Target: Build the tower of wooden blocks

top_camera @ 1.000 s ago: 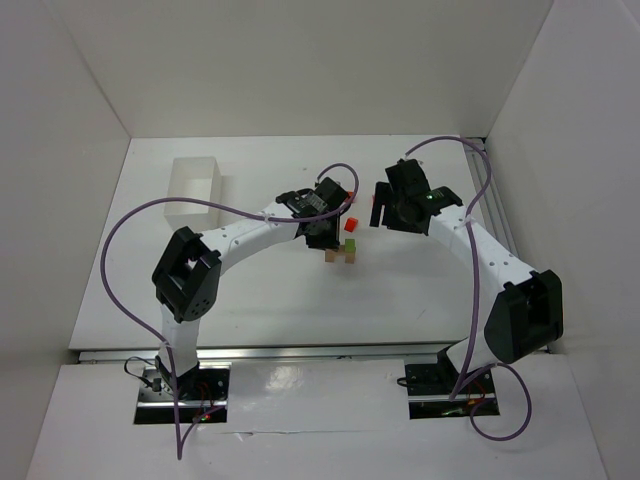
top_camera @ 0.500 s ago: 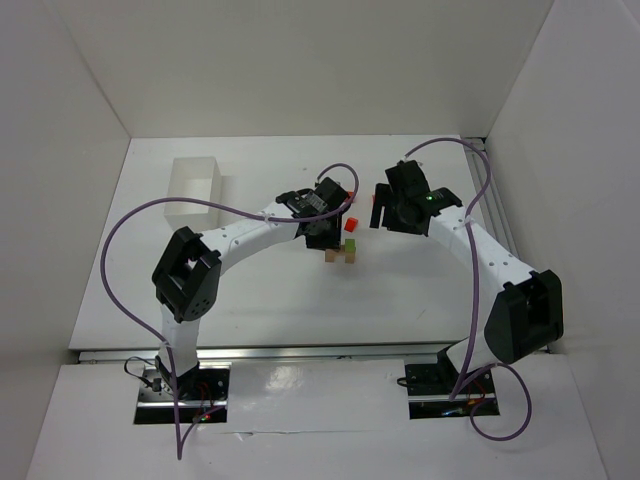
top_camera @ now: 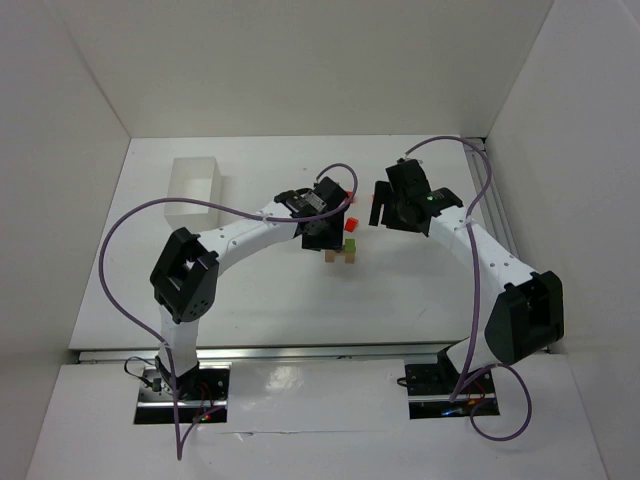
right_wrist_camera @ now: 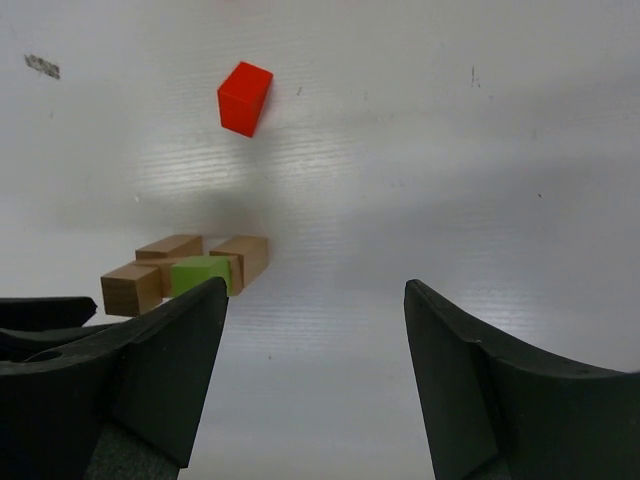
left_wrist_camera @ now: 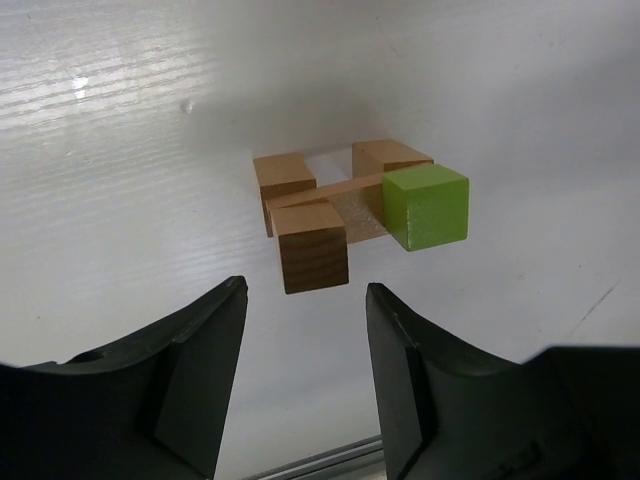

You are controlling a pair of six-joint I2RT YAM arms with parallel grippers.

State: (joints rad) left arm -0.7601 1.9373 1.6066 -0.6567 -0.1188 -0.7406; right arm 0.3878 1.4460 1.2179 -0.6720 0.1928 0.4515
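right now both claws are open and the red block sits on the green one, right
No: the red block lies by itself, apart from the green block, as the right wrist view shows. The left claw and right claw are open.

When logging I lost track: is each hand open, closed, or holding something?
Left hand: open, holding nothing.
Right hand: open, holding nothing.

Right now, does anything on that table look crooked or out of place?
The red block lies by itself, apart from the others and turned at an angle to them. Two tan blocks carry a thin stick, with the third tan block and the green block standing on top of it. Nothing looks broken or spilled.
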